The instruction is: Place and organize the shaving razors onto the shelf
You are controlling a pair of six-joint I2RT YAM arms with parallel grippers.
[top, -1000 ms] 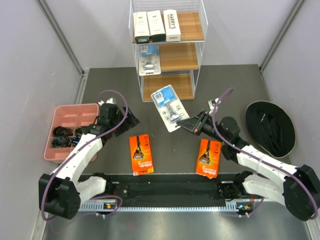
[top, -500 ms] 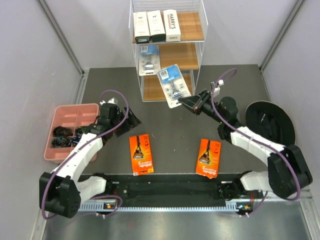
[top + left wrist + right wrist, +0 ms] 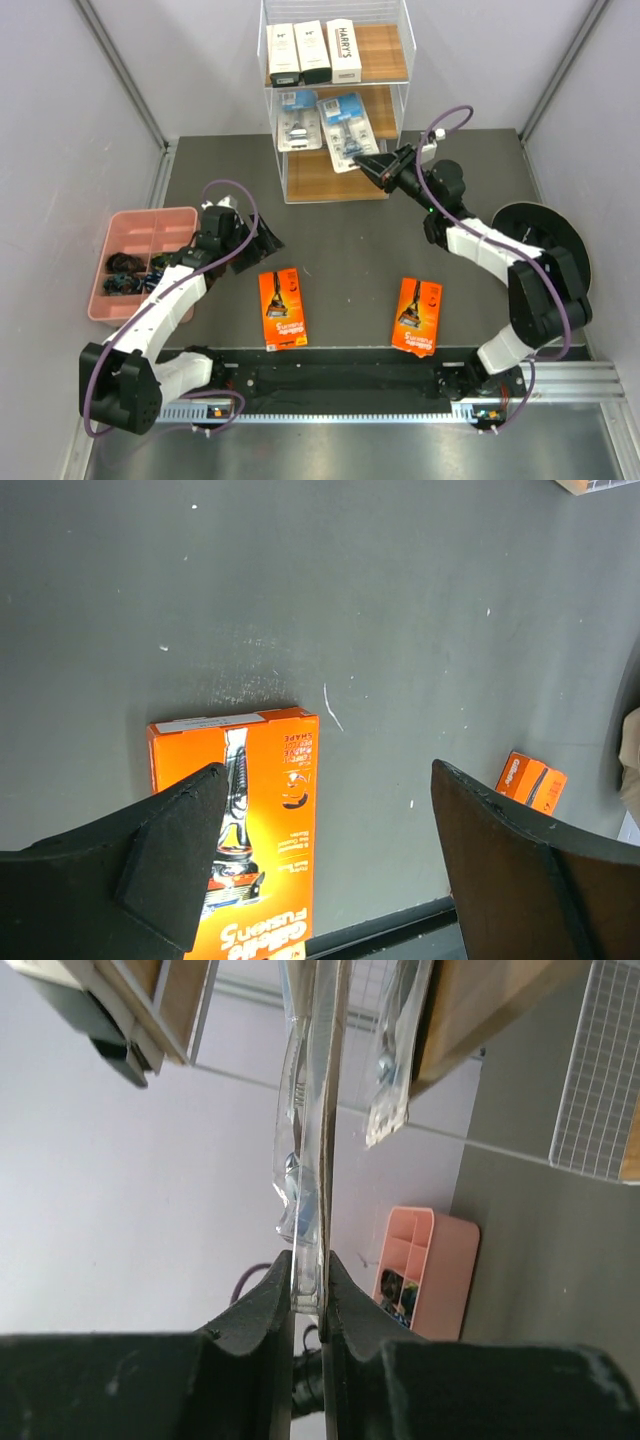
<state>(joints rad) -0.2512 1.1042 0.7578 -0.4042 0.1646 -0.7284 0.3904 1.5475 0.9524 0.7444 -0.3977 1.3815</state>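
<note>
- Top external view: the right gripper (image 3: 368, 162) now holds the blue-clear plastic blister pack (image 3: 345, 120) up at the middle wooden tier of the tall white wire-frame shelf (image 3: 385, 105). A second ago that pack hung high over the dark table (image 3: 330, 230), short of the shelf's front edge. It has since risen and gone forward, and it is now just beside the second blue-clear blister pack (image 3: 297, 118), which lies toward that tier's left edge. Whether it rests on the wood yet, I cannot tell.
- The three long white cardboard boxes (image 3: 313, 50) stand along the left edge of the top tier, unchanged. The left orange card pack (image 3: 283, 308) and the right orange card pack (image 3: 418, 316) lie by the table's near edge, unmoved. The left gripper (image 3: 255, 240) has kept its place just above the left one.
- Left wrist view: the left gripper's jaws stand spread wide with nothing between them. The left orange card pack lies below them on the table.
- Right wrist view: the right gripper's fingers are pressed onto the bottom edge of the blister pack, pinching it. The pack is seen edge-on, reaching up among the shelf tiers.
- Judged from this, the fifth pack is nearly placed and letting go comes next. The two orange packs then remain.
</note>
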